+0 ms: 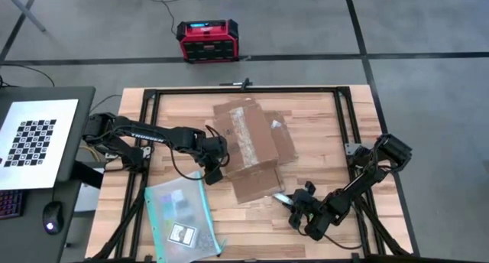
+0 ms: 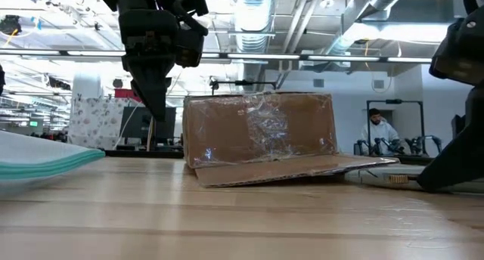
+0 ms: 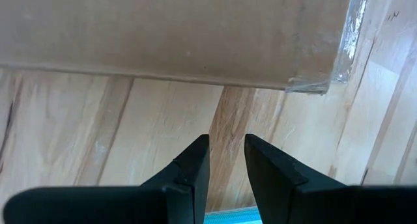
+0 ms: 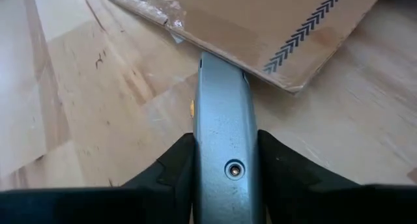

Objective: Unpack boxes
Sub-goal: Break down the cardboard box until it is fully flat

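A: What is the biggest thing in view?

B: A pale wooden table (image 1: 191, 248) with a black frame along its edges, seen from above; beside its left edge stands a board with a checker pattern (image 1: 34, 137); on the grey floor beyond the far edge sits a red and black case (image 1: 205, 40).

A: Where is the box?

B: The cardboard box (image 1: 248, 144) lies near the middle of the table, a little toward the far side; it is brown with a row of black chevrons on a flap, its flaps spread flat around it, one flap reaching toward the near edge; shiny clear tape runs over it.

A: And smaller things?

B: A clear plastic pouch (image 1: 179, 213) with a teal edge lies on the near left part of the table, just beside the box; small cards show through it.

A: What are the arms doing?

B: The left arm reaches in from the left; the left gripper (image 3: 226, 162) hangs over bare wood beside the box's left side, its fingers a narrow gap apart and grasping nothing; the right gripper (image 1: 296, 209) sits near the front right, clenched on a grey metal utility knife (image 4: 225, 142); the knife's tip touches the edge of the near flap.

A: Anything behind the table?

B: A person in light clothing far back in the room.
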